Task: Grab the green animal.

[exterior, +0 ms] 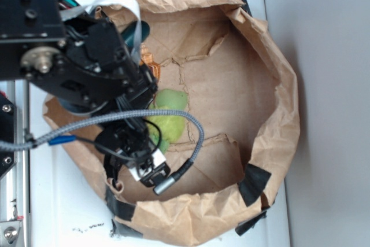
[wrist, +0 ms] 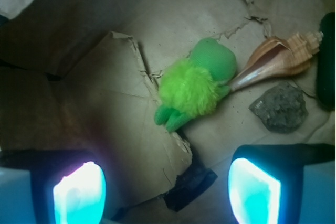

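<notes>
I see the green animal (wrist: 195, 87) lying on the brown paper floor of the bag (exterior: 272, 137), approx mid wrist view, fuzzy lime body w/ smoother green head end. Its head end touches the narrow tip of a seashell (wrist: 278, 59); grey rock (wrist: 279, 107) just beside, below the shell. Dark green obj (wrist: 326, 61) at right edge, partly cut off. My hand (wrist: 168, 192) hangs above, released, fingers (wrist: 80, 192) wide apart, nothing btwn them, not touching the toy. Black tape (wrist: 191, 183) near bottom.
</notes>
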Robot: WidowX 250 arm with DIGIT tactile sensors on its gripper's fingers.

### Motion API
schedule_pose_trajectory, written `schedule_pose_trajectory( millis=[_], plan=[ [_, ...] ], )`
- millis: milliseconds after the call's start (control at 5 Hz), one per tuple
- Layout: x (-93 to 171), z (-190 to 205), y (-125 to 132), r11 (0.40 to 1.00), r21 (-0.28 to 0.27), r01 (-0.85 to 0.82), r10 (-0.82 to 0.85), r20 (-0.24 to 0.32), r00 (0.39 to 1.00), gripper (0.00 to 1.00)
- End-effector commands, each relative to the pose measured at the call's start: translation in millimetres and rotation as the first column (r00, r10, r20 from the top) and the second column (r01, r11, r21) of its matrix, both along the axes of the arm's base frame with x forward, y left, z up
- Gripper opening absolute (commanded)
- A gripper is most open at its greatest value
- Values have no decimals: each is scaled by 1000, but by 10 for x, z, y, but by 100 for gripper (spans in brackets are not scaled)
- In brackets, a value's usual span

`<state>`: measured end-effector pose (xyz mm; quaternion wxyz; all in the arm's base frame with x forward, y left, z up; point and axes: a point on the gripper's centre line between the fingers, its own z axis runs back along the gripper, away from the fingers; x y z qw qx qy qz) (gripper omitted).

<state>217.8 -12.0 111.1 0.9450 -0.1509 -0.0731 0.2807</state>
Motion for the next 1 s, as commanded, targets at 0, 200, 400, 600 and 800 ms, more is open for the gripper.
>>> schedule_pose_trajectory(
  millis=[0, 200, 400, 600, 800],
  plan=[
    [200, 285, 193, 997, -7, -72, 72, -30, 997, 100],
    [381, 43, 279, 989, 44, -138, 140, -43, 989, 100],
    [318, -122, 277, 992, 93, -85, 88, -26, 996, 100],
    [210, -207, 247, 990, 131, -53, 58, -35, 998, 100],
    [310, -416, 165, 983, 172, -66, 75, -49, 996, 100]
  ],
)
